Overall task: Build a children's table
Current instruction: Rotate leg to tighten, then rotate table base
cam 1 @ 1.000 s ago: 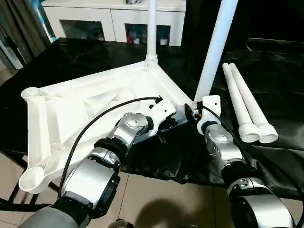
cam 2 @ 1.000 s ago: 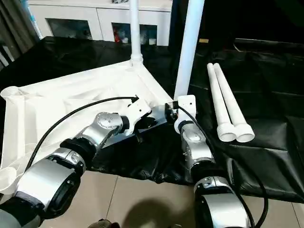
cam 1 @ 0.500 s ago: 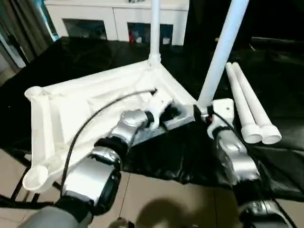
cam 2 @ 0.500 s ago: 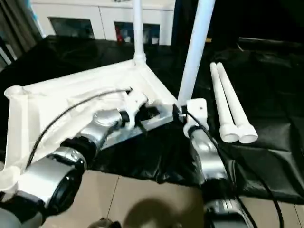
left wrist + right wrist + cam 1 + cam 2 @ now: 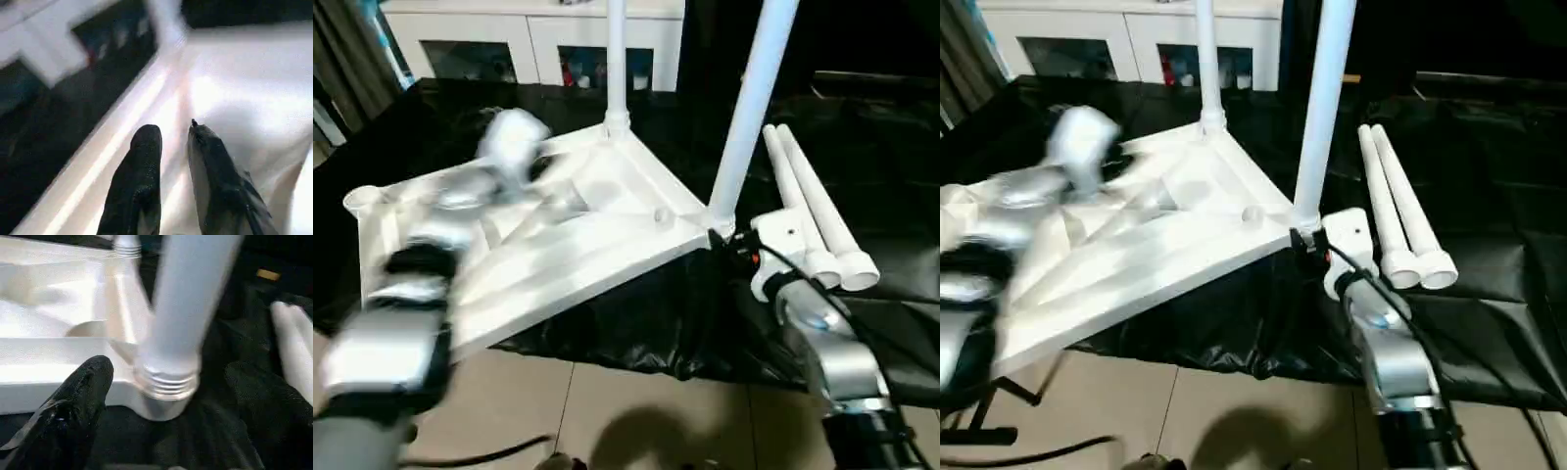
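The children's table [image 5: 607, 225] is lying upside down on the black surface [image 5: 891, 196], two legs standing up in it; it is looking light, stiff and slick, so the near leg's base is the place to grip. The right hand [image 5: 161, 396] is sitting released around that base, while the left hand [image 5: 171, 161], nearly closed and empty, is now hovering over the ribbed underside, swung away from the near edge where it was a second ago.

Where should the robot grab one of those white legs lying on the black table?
Probably mid-shaft on the outer of the two loose legs, coming from above. They lie flat, side by side and touching, so only the outer one's far side is free, and the smooth tube suits the fingers better than the flared end.
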You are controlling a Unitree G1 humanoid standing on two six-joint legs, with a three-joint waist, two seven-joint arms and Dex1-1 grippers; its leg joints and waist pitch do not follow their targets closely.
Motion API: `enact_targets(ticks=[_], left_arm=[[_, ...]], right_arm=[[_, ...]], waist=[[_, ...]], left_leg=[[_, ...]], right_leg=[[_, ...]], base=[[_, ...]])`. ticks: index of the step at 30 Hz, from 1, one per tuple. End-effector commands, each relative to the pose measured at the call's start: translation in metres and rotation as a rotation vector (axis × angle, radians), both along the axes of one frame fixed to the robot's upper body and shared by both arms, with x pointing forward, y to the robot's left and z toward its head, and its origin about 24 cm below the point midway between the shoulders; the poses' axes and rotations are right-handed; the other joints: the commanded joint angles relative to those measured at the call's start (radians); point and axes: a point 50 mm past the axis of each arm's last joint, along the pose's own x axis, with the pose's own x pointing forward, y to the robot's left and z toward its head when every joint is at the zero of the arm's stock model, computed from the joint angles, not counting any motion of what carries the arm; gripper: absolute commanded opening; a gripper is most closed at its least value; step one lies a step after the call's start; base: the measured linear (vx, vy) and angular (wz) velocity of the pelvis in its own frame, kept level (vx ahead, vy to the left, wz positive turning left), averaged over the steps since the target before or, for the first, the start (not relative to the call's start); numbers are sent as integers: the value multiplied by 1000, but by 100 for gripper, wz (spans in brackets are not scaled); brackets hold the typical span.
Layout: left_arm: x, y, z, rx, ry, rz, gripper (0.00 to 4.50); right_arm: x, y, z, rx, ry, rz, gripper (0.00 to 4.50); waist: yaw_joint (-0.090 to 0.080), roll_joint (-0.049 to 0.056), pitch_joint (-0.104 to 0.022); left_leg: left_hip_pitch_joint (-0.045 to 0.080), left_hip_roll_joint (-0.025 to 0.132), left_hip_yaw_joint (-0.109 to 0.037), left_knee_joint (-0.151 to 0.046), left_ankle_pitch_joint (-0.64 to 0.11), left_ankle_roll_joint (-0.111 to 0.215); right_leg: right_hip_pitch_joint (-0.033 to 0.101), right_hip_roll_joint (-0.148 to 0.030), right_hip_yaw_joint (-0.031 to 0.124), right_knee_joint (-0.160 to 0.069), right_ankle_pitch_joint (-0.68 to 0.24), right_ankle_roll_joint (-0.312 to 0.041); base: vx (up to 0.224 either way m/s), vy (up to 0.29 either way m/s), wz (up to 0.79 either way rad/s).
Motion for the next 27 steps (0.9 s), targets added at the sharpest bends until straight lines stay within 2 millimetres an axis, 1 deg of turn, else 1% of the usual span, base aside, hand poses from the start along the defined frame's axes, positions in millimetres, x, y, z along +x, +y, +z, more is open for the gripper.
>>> enact_targets(ticks=[1,2,3,4,5,6,7,8,9,10,11,12,13,14,15,17,18,19,20,21,22,23,24,25,26,27], left_arm=[[-8,15,-7,73,86,9,78],[-10,18,-8,76,96,18,71],[-14,27,-10,83,122,40,71],[-18,34,-11,91,147,54,65],[-23,40,-13,97,171,65,52],[-23,40,-13,97,171,65,52],[-27,45,-16,114,203,73,31],[-27,45,-16,114,203,73,28],[-32,49,-19,126,241,80,28],[-36,51,-22,144,270,77,20],[-39,52,-25,138,300,73,2],[-41,51,-27,131,319,70,2],[-43,51,-29,131,335,67,0],[-44,51,-29,143,346,76,0],[-45,52,-29,154,351,84,0],[-48,52,-31,157,377,82,0],[-49,52,-33,157,398,81,0],[-52,52,-35,164,426,77,0],[-57,53,-41,170,469,72,0],[-59,53,-43,170,484,70,0],[-60,53,-45,170,500,64,0],[-60,53,-45,170,500,64,0],[-64,51,-48,176,540,32,0],[-65,49,-49,168,555,11,0],[-67,46,-50,156,574,-14,0],[-68,44,-51,151,590,-39,0]], right_arm=[[-6,5,-2,-18,43,62,418],[-7,5,-2,-22,51,68,401],[-9,5,-4,-33,71,84,401],[-12,4,-4,-42,89,99,383],[-15,4,-5,-42,116,105,380],[-15,4,-5,-42,116,105,380],[-17,3,-6,-56,139,113,356],[-17,3,-6,-56,139,113,345],[-18,1,-8,-68,167,111,345],[-19,1,-9,-80,183,111,339],[-18,0,-11,-89,202,101,325],[-18,0,-12,-92,216,95,325],[-18,0,-14,-100,229,97,312],[-16,1,-15,-115,235,92,297],[-15,1,-16,-126,237,89,294],[-12,5,-19,-109,249,97,280],[-10,7,-20,-100,249,94,268],[-7,9,-21,-97,252,93,268],[3,17,-22,-65,237,99,255],[8,20,-23,-56,242,96,246],[12,22,-25,-59,244,98,237],[12,22,-25,-59,244,98,230],[21,27,-28,-58,260,103,221],[24,30,-30,-55,265,105,203],[29,31,-31,-60,265,104,199],[32,32,-32,-62,270,102,199]], waist=[[4,-6,-71],[3,-2,-71],[4,-4,-70],[7,0,-67],[11,-3,-67],[12,-2,-66],[13,-2,-66],[15,-6,-66],[16,-5,-66],[17,-10,-66],[18,-9,-65],[19,-10,-66],[18,-10,-64],[20,-11,-66],[20,-10,-66],[21,-11,-66],[22,-6,-67],[19,-7,-66],[19,-6,-69],[13,-8,-66],[13,-6,-69],[12,-6,-69],[12,-9,-70],[10,-12,-72],[10,-15,-73],[10,-12,-73]], left_leg=[[24,49,-29,-69,-166,32],[26,49,-27,-69,-173,28],[29,50,-26,-70,-183,21],[31,51,-27,-73,-204,7],[33,53,-28,-75,-217,-6],[34,55,-28,-76,-221,-10],[32,53,-28,-77,-222,-17],[32,53,-30,-77,-219,-24],[31,51,-28,-76,-219,-26],[30,53,-29,-77,-209,-27],[29,52,-29,-76,-206,-26],[30,50,-27,-74,-199,-24],[29,48,-26,-74,-197,-24],[31,50,-26,-73,-198,-27],[30,49,-27,-73,-196,-28],[31,49,-27,-73,-201,-32],[31,49,-29,-73,-200,-34],[31,48,-28,-73,-204,-37],[33,49,-29,-72,-204,-41],[27,46,-29,-74,-207,-42],[32,45,-28,-71,-210,-46],[32,45,-28,-70,-207,-46],[30,44,-27,-70,-192,-44],[29,45,-28,-69,-175,-41],[29,44,-26,-67,-161,-37],[29,44,-27,-66,-153,-36]], right_leg=[[51,-69,51,-60,-103,-208],[48,-68,51,-63,-113,-207],[45,-69,52,-65,-124,-207],[42,-69,53,-66,-144,-208],[43,-70,55,-65,-149,-205],[42,-70,56,-64,-146,-205],[42,-69,56,-63,-137,-200],[44,-71,56,-61,-129,-201],[43,-71,57,-62,-128,-200],[46,-73,58,-59,-118,-203],[46,-73,58,-59,-120,-201],[44,-73,58,-60,-128,-201],[43,-72,59,-61,-135,-199],[42,-73,59,-61,-141,-197],[43,-74,59,-61,-143,-198],[42,-72,59,-62,-151,-191],[43,-73,59,-61,-147,-193],[42,-72,58,-61,-146,-197],[41,-75,58,-58,-135,-204],[42,-74,58,-58,-144,-206],[41,-72,57,-59,-147,-207],[41,-74,58,-59,-138,-212],[45,-70,58,-56,-114,-212],[46,-72,57,-52,-88,-222],[47,-72,57,-52,-73,-231],[47,-73,57,-49,-64,-236]], base=[[0,0,0],[0,0,0],[0,0,0],[0,0,0],[0,0,0],[0,0,0],[0,0,0],[0,0,0],[0,0,0],[0,0,0],[0,0,0],[0,0,0],[0,0,0],[0,0,0],[0,0,0],[0,0,0],[0,0,0],[0,0,0],[0,0,0],[0,0,0],[0,0,0],[0,0,0],[0,0,0],[0,0,0],[0,0,0],[0,0,0]])
